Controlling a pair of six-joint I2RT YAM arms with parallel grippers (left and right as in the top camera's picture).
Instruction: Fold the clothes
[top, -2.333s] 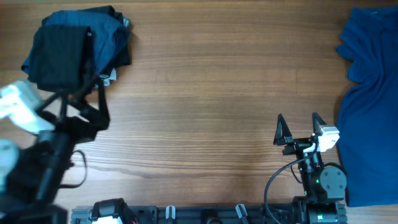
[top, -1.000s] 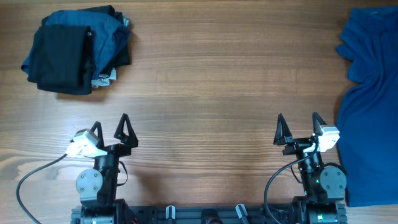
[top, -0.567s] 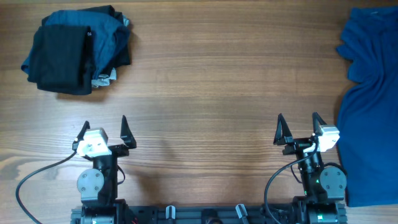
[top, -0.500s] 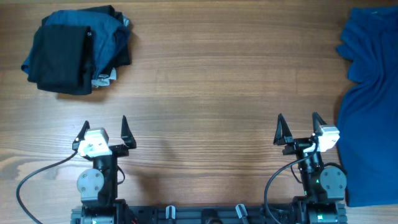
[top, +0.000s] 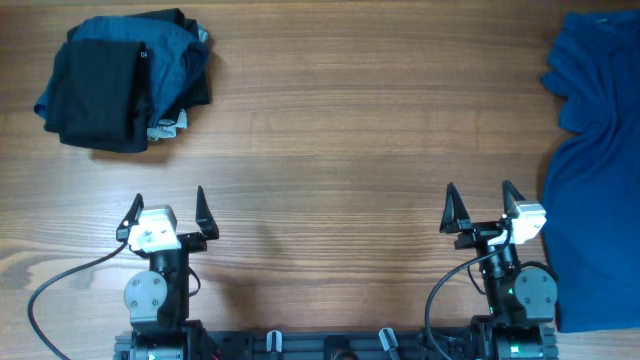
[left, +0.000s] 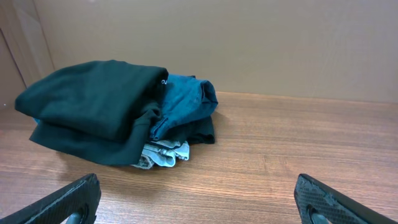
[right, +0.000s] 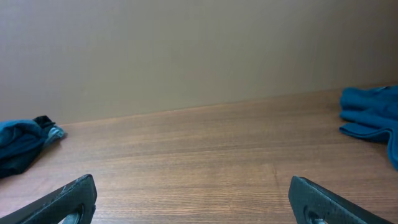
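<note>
A pile of folded clothes (top: 120, 75) lies at the table's far left, a black garment on top of dark blue ones; it also shows in the left wrist view (left: 112, 109). A royal blue garment (top: 598, 160) lies spread along the right edge, partly out of frame; its edge shows in the right wrist view (right: 373, 115). My left gripper (top: 167, 205) is open and empty near the front left, well short of the pile. My right gripper (top: 481, 205) is open and empty at the front right, just left of the blue garment.
The wooden table (top: 350, 150) runs between the pile and the blue garment. Cables and the arm bases (top: 330, 345) sit along the front edge. A plain wall (right: 186, 50) stands behind the table's far edge.
My left arm has drawn back from the pile at the far left to the front left. The folded pile lies free. The right arm has not moved.
</note>
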